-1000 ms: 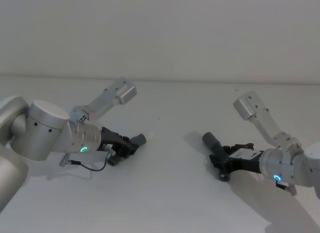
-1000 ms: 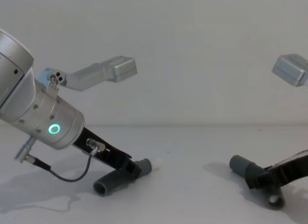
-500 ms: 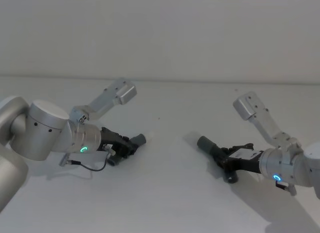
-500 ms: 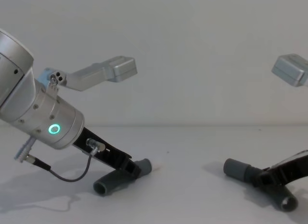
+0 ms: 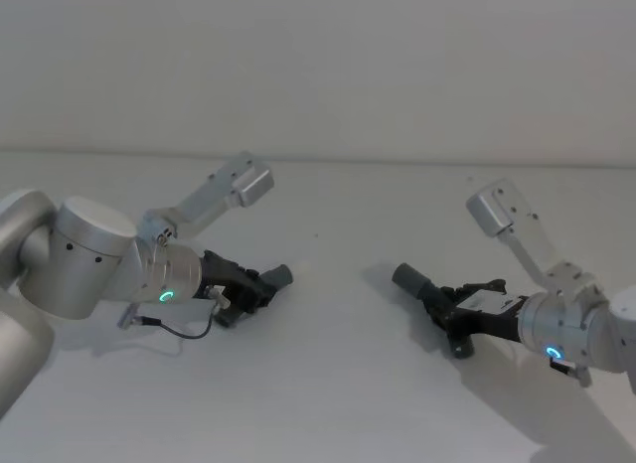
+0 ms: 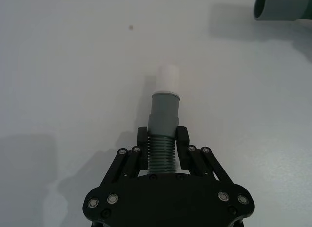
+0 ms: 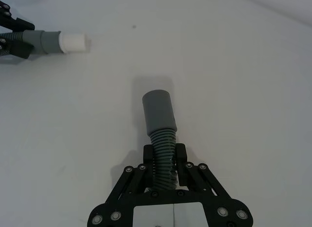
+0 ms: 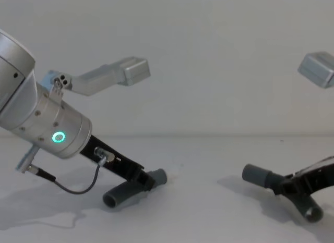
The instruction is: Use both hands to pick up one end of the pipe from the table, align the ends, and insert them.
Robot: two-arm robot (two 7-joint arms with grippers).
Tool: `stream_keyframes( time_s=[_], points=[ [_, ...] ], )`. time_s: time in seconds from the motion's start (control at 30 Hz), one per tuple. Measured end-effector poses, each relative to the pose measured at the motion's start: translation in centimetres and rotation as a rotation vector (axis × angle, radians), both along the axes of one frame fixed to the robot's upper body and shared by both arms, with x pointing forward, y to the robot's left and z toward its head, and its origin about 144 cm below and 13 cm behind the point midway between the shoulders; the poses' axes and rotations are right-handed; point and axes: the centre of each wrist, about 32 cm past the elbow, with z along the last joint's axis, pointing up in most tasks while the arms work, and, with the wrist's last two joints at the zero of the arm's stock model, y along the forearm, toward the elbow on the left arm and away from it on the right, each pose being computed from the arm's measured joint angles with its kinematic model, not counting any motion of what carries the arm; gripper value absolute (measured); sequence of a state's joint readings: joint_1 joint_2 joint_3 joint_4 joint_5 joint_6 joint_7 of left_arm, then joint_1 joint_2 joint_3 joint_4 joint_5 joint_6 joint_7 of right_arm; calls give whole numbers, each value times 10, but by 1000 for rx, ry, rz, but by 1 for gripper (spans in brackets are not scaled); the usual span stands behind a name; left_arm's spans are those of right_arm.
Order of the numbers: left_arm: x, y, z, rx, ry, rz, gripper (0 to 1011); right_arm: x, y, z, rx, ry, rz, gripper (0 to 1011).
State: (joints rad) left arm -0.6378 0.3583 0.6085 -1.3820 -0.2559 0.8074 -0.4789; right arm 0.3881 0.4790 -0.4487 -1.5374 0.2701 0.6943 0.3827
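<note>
My left gripper (image 6: pixel 162 143) is shut on the ribbed body of one dark grey pipe piece (image 6: pixel 164 121), low over the white table (image 5: pixel 328 384). Its collar ends in a white tip (image 6: pixel 167 76) that points toward the other piece. In the head view this left gripper (image 5: pixel 254 287) is at centre left. My right gripper (image 7: pixel 165 158) is shut on the ribbed part of the second pipe piece (image 7: pixel 160 115), whose plain socket end (image 8: pixel 255 173) faces left. The two ends sit well apart, with bare table between them. The right gripper (image 5: pixel 455 312) is at centre right.
A small dark speck (image 6: pixel 130 27) marks the table between the pieces. A pale wall (image 5: pixel 318 66) rises behind the table's far edge. Each arm's silver elbow link (image 5: pixel 238 185) juts up above its gripper.
The right piece has swung so its socket points more to the left. My left arm has risen slightly with its piece.
</note>
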Motion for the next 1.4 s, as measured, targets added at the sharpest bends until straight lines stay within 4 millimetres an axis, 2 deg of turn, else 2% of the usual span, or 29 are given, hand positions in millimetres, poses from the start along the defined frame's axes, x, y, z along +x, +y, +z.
stream_keyframes(
  time_s=[0.6,0.97,1.4],
  points=[
    [-16,5,30,-5,-204,-128,336,-15,-14,22,-16,-220,73,264],
    [-22,16,49,36,-326,-281,336,-22,-34,40,-69,-302,223,264],
    [-21,28,63,78,-386,-423,336,-27,-54,57,-125,-344,433,264]
  ],
)
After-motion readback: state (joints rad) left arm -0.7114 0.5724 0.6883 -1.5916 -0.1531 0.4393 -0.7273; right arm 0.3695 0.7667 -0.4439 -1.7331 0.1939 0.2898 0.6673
